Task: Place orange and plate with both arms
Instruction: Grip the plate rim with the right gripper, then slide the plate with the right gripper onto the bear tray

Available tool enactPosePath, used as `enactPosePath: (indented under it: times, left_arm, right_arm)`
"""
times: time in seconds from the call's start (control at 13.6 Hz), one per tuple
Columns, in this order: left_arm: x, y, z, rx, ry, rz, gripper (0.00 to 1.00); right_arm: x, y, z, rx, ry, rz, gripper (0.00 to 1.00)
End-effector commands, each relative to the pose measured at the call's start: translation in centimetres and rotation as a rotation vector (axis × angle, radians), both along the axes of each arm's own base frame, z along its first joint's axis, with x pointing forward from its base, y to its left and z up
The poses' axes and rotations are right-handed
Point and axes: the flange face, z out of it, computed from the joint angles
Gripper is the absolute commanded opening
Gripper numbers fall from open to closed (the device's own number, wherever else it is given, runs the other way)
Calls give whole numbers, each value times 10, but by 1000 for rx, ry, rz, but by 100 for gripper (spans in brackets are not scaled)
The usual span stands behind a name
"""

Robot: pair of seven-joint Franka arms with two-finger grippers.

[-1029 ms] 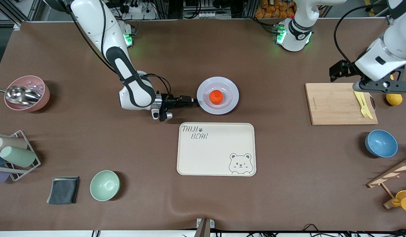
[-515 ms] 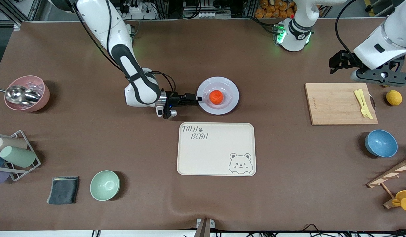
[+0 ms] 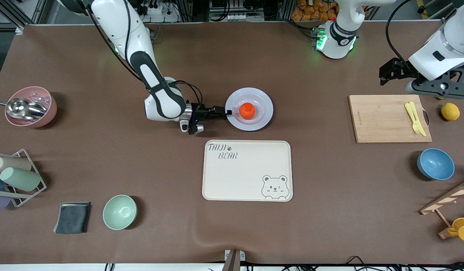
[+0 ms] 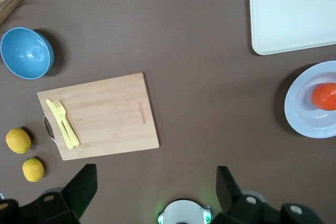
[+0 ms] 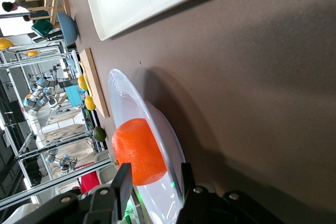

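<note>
The orange [image 3: 248, 110] sits in the middle of the pale plate [image 3: 264, 101], which lies on the table farther from the front camera than the cream bear tray. My right gripper [image 3: 226, 111] is low at the plate's rim on the right arm's side. In the right wrist view my right gripper [image 5: 155, 179] is open with one finger above and one below the rim of the plate [image 5: 123, 98], close to the orange [image 5: 137, 150]. My left gripper [image 3: 439, 90] hangs open and empty above the cutting board's edge. The left wrist view [image 4: 155, 192] shows its fingers wide apart.
The bear tray [image 3: 247, 171] lies just nearer the camera than the plate. A cutting board [image 3: 382, 118] with a yellow fork [image 3: 414, 118], a lemon [image 3: 450, 111] and a blue bowl [image 3: 435, 163] are at the left arm's end. A pink bowl [image 3: 30, 106], a green bowl [image 3: 119, 212] and a cloth [image 3: 72, 217] are at the right arm's end.
My right gripper has slid toward the plate until its fingers reach the rim. My left gripper has risen and drawn back a little toward its base.
</note>
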Motion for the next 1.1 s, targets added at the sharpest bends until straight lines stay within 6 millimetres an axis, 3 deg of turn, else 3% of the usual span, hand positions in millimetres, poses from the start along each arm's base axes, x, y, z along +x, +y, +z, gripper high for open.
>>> enactPosePath:
  times: [0.0, 0.15, 0.22, 0.59, 1.03]
  left_arm:
    - [-5, 0, 2, -2, 6, -14, 100]
    - [-5, -2, 1, -1, 8, -19, 100]
    - [-5, -2, 1, -1, 8, -17, 100]
    - [-4, -1, 1, -1, 8, -16, 100]
    - [-4, 2, -1, -1, 11, -10, 100]
  right_arm:
    - [-4, 3, -2, -2, -20, -14, 25]
    - [-5, 3, -4, -2, -28, -8, 2]
    - [-5, 3, -7, -4, -27, -7, 0]
    - [-1, 7, 6, 25, -38, -9, 0]
    - [2, 18, 26, 244, -22, -41, 0]
